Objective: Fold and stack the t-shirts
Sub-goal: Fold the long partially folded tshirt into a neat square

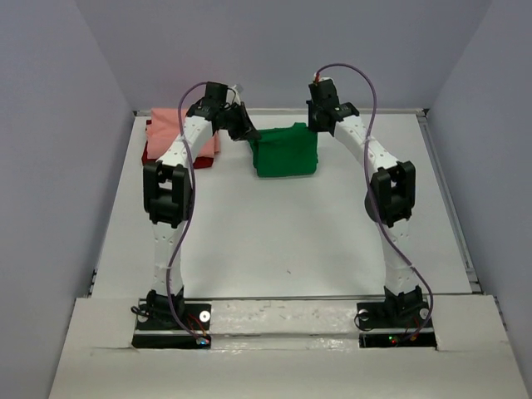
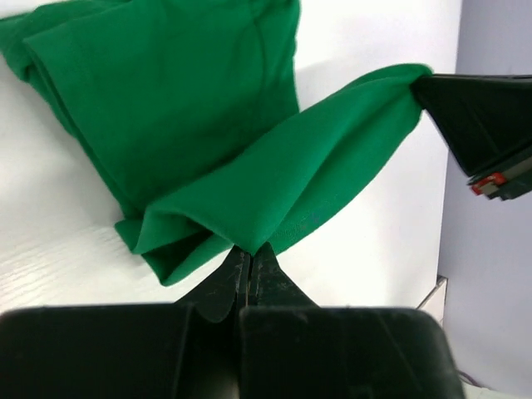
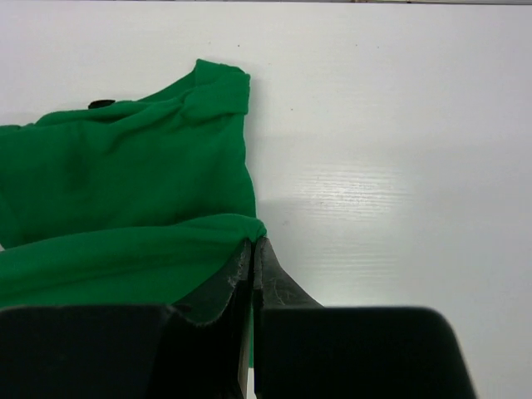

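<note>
The bright green t-shirt [image 1: 286, 152] lies partly folded at the far middle of the table, its far edge lifted between both arms. My left gripper [image 1: 248, 133] is shut on that edge's left corner; in the left wrist view the green t-shirt [image 2: 191, 125] pinches into my left gripper [image 2: 252, 249]. My right gripper [image 1: 317, 125] is shut on the right corner, with the green t-shirt [image 3: 125, 199] meeting my right gripper [image 3: 253, 243]. The right gripper's black fingers [image 2: 478, 116] also show holding the cloth. A salmon pink t-shirt [image 1: 170, 129] lies over a dark red t-shirt [image 1: 162, 158] at the far left.
Grey walls [image 1: 50, 125] close the table in on the left, back and right. The white table [image 1: 291, 241] stretches toward the arm bases [image 1: 174, 320]. A raised rail [image 1: 449, 199] runs along the right edge.
</note>
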Tool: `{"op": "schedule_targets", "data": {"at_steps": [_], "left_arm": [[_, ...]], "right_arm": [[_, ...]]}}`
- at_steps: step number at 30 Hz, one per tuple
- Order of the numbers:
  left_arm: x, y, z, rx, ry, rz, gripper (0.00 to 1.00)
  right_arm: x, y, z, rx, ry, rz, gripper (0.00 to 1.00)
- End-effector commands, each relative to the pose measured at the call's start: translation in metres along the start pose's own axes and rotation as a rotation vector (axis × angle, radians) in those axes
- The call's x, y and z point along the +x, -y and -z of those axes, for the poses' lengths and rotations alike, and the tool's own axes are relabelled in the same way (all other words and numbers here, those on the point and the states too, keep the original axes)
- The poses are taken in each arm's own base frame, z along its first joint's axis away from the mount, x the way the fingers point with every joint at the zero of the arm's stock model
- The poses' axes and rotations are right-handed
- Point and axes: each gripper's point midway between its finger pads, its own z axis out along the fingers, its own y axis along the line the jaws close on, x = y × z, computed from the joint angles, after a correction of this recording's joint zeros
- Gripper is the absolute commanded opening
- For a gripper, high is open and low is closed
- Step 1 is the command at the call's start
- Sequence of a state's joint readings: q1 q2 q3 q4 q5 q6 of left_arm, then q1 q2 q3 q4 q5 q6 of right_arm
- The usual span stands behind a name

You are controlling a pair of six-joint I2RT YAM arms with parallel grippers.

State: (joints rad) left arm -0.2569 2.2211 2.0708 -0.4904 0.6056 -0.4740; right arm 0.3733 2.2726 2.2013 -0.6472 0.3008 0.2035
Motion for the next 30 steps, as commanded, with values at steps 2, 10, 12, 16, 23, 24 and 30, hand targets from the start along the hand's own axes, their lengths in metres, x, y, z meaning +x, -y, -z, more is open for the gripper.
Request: {"op": "schedule_targets", "data": {"at_steps": [2,10,12,16,23,24,30], "left_arm": [[0.003,0.014,0.017,0.031,-0.022,-0.004,0.0],[0.021,0.0,0.018,-0.001,-0.032,0.009,0.0],[0.019,-0.001,0.02,-0.007,-0.025,0.003,0.0],[0.011,-0.002,0.021,-0.011,-0.002,0.002,0.0],[0.002,-0.003,0.019,-0.008,-0.004,0.0,0.0],[0.002,0.0,0.022,-0.005,0.001,-0.002,0.0],[0.01,0.013,0.04,0.012,0.007,-0.013,0.0]], "right_arm": [[-0.016,0.011,0.011,0.0,0.008,0.023,0.0],[0.0,0.008,0.013,-0.032,-0.025,0.03,0.0],[-0.002,0.008,0.013,-0.034,-0.018,0.038,0.0],[-0.009,0.005,0.009,-0.048,0.001,0.059,0.0],[-0.019,-0.001,0.004,-0.065,0.017,0.076,0.0],[-0.019,0.0,0.005,-0.062,0.016,0.072,0.0],[-0.011,0.008,0.032,-0.059,-0.006,0.029,0.0]]}}
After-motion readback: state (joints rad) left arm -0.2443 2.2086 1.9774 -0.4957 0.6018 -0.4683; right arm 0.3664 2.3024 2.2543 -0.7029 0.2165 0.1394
